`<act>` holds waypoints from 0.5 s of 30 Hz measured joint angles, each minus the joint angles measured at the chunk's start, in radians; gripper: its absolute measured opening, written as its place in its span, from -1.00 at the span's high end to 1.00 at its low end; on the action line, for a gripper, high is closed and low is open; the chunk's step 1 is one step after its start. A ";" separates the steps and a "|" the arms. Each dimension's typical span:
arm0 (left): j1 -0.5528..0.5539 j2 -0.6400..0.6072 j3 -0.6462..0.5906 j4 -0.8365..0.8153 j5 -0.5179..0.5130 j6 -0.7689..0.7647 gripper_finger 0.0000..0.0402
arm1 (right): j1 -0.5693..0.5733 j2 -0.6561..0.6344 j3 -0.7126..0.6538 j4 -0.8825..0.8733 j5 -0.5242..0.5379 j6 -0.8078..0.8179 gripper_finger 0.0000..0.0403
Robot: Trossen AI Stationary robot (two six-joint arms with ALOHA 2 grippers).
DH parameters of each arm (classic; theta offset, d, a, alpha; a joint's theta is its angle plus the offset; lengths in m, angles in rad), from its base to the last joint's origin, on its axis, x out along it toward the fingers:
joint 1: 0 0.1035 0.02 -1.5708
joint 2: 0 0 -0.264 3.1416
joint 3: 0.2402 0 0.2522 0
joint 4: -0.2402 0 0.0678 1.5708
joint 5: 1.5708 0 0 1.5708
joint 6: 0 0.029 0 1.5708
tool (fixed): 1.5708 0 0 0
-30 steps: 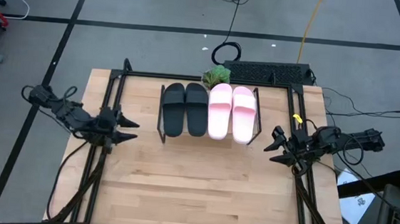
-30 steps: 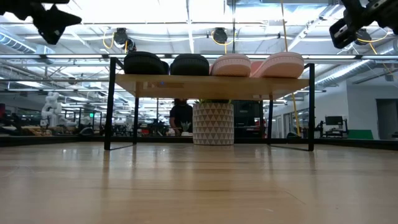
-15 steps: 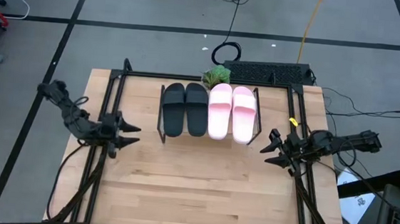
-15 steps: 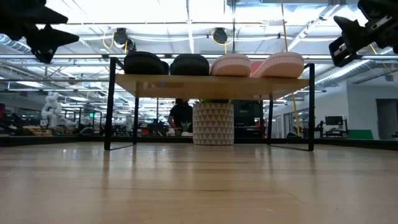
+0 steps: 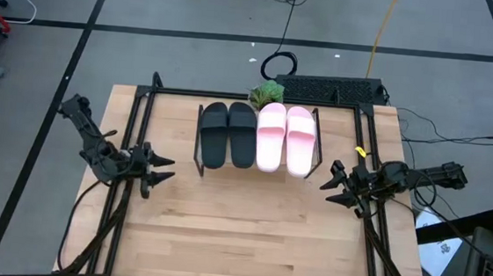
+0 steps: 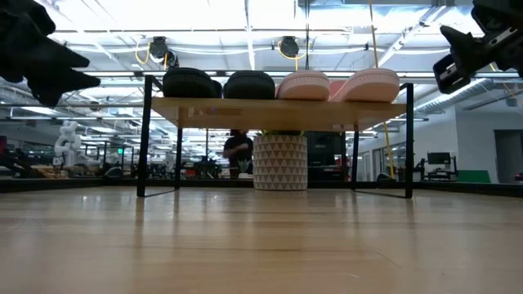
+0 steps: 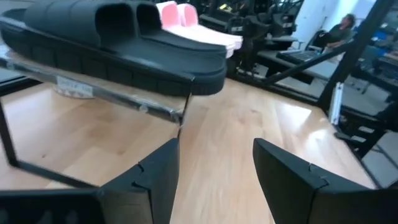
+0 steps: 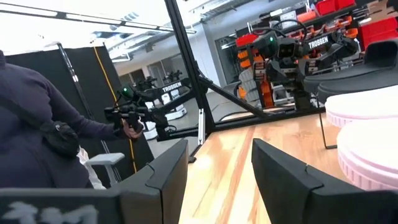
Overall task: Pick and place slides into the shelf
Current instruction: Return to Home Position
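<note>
The two black slides (image 5: 227, 134) and the two pale pink slides (image 5: 286, 138) lie side by side, soles down, on the plank top of the shelf (image 6: 278, 113), which stands on thin black legs at the table's far middle. My left gripper (image 5: 163, 168) hangs open and empty to the left of the shelf, raised above the table (image 6: 78, 69). Its wrist view looks past its fingers (image 7: 214, 146) at a black slide (image 7: 118, 37). My right gripper (image 5: 329, 185) hangs open and empty to the right of the shelf (image 6: 448, 69); a pink slide (image 8: 373, 143) shows in its wrist view.
A plant in a white patterned pot (image 6: 279, 162) stands behind the shelf at the far edge (image 5: 268, 92). Black frame rails (image 5: 131, 147) run along the table's left and right sides. Bare wooden tabletop (image 5: 248, 235) lies on the shelf's near side. A person (image 8: 37, 124) stands beyond the table.
My left gripper has come down and moved a little toward the near edge while its arm swung about; it stays open. My right gripper has also come down slightly and edged toward the shelf. The slides have not moved.
</note>
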 joint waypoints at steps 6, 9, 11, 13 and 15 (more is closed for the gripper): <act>0.041 0.000 -0.021 -0.020 0.014 -0.022 -0.02 | 0.000 0.000 -0.001 -0.001 0.000 -0.025 0.16; 0.079 0.000 -0.030 -0.058 0.075 -0.052 -0.02 | 0.000 0.000 -0.002 -0.009 0.000 -0.023 0.16; 0.106 0.000 -0.035 -0.066 0.102 -0.056 -0.02 | 0.000 0.000 -0.002 -0.009 0.000 -0.017 0.16; 0.130 0.000 -0.035 -0.063 0.130 -0.033 -0.02 | 0.000 0.000 -0.002 -0.009 0.000 -0.016 0.16; 0.155 0.000 -0.035 -0.065 0.150 -0.012 -0.02 | 0.000 0.000 -0.003 -0.009 0.000 -0.016 0.16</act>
